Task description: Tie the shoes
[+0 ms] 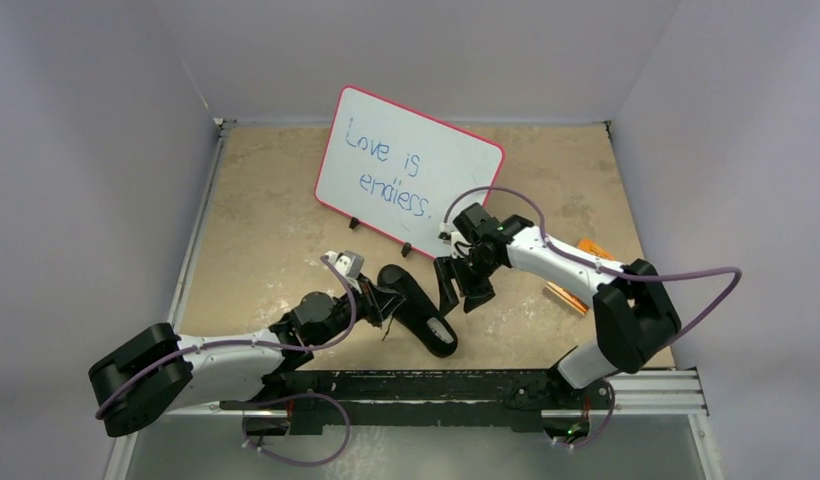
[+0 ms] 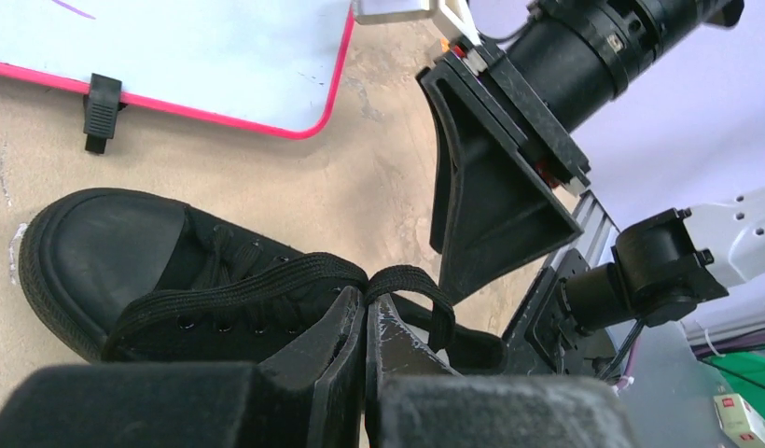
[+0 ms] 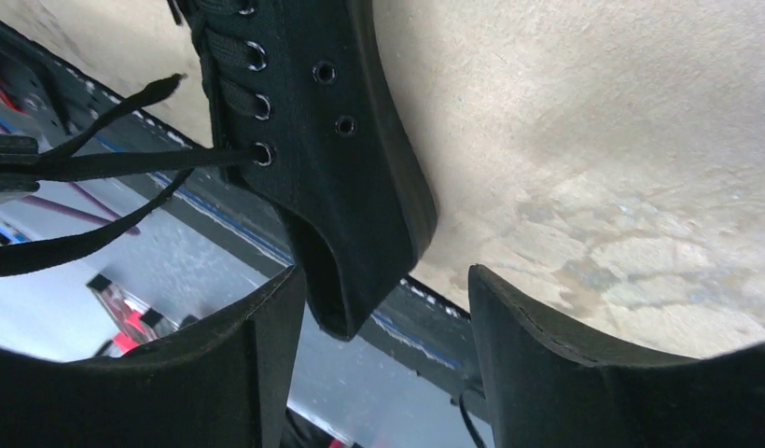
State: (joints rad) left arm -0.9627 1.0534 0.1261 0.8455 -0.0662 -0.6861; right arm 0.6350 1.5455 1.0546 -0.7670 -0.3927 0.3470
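The small black sneaker (image 1: 422,312) lies on the tan table in front of the whiteboard, its toe toward the board. My left gripper (image 2: 367,291) is shut on a black lace (image 2: 267,278) that runs taut from the eyelets, and a short loop (image 2: 435,299) bends over on the right of the tips. In the top view the left gripper (image 1: 383,298) is at the shoe's left side. My right gripper (image 1: 462,290) hovers just right of the shoe, open and empty. In the right wrist view the right gripper (image 3: 386,280) is spread on either side of the shoe's heel (image 3: 360,233), apart from it; laces (image 3: 127,163) stretch away to the left.
A white board with a red rim (image 1: 411,170) stands propped behind the shoe, and its clip feet (image 2: 101,110) rest on the table. An orange object (image 1: 589,250) lies behind the right arm. A black rail (image 1: 436,385) runs along the near edge.
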